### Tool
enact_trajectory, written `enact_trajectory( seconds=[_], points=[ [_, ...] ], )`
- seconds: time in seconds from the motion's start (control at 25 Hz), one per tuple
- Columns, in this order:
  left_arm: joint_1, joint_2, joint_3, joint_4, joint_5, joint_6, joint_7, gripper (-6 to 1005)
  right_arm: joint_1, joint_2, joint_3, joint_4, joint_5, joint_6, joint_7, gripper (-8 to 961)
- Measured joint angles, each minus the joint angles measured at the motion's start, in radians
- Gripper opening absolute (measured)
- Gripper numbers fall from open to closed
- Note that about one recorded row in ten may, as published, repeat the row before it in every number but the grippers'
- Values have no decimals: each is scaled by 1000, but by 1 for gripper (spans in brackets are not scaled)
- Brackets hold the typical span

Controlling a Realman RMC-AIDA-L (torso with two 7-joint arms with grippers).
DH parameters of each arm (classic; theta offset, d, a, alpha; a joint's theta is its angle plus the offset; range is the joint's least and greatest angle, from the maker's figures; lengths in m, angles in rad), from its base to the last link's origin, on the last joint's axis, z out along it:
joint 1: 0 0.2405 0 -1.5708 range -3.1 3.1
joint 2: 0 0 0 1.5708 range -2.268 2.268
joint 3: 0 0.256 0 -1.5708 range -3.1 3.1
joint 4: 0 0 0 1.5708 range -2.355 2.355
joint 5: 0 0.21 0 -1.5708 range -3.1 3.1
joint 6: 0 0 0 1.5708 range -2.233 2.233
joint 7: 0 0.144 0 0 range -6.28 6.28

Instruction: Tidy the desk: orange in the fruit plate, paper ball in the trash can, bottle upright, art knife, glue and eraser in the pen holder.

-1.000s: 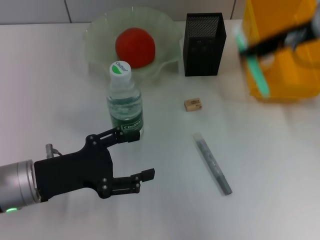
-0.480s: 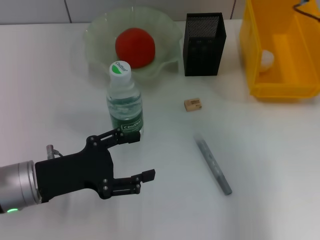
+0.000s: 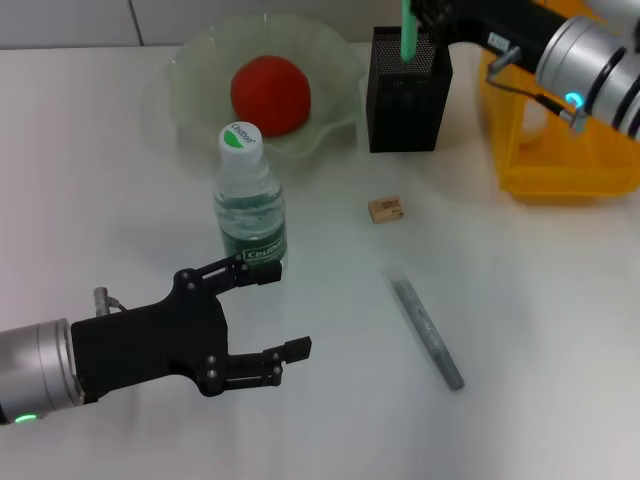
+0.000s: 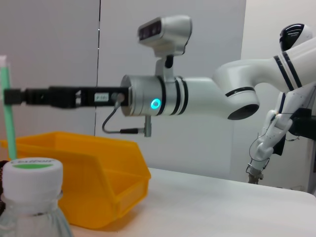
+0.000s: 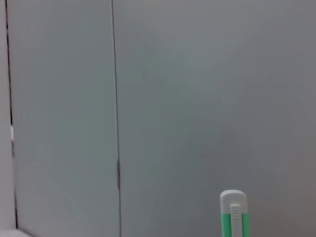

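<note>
While right gripper [image 3: 418, 20] grips green art knife [image 3: 407, 30] upright over pen holder [image 3: 409, 90], left gripper [image 3: 268, 312] idles agape.

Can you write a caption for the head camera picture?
Right gripper holds a green art knife over the pen holder; left gripper waits open beside the upright bottle.

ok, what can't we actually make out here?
- Right claw: head view's top edge cuts its tips off.
- Green art knife: its upper end is cut off by head view's top edge.
- Trash can: the right arm blocks part of its inside, so the paper ball only partly shows.
- Grey stick: markings too small to read.
</note>
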Motion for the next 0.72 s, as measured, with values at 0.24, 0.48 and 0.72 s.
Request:
enact_trajectory(
  seconds=[0.24,0.48,0.72],
  points=[
    [0,1,0,0,-1,1,2,859,24,2,14,50,21,38,-57,173],
    [0,2,0,0,-3,1,4,859,16,2,10,60,37,46,-63,173],
    [-1,2,0,0,-3,1,4,859,16,2,5,76,37,46,-65,173]
  ],
)
